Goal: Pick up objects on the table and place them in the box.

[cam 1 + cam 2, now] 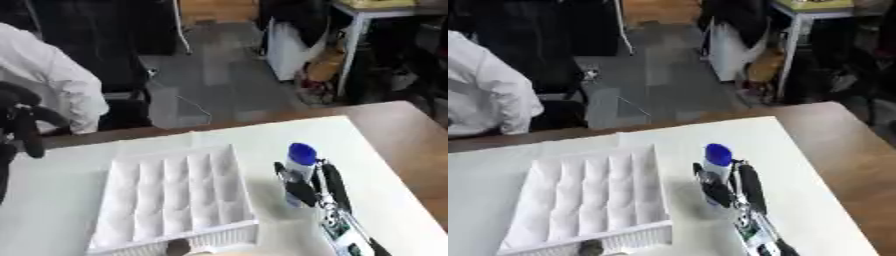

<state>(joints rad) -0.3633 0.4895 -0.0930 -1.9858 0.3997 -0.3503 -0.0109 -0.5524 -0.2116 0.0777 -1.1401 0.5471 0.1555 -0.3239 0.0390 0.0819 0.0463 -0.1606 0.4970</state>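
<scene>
The right hand point(308, 186) pinches the upright blue-capped bottle point(298, 165) just right of the white box point(229, 232).

I count one bottle point(298, 167), white with a blue cap, standing upright between the fingers point(335, 186) of my right hand point(317, 192), which curl round it. One white box point(178, 199) sits on the desk point(367, 165) just to the left of those fingers; it is split into small square compartments, about four rows of five as far as I can tell. One small dark round thing point(590, 247) lies at the box's near edge, too blurred to name. My left hand point(24, 131) shows once, at the left edge, well apart from the bottle.
</scene>
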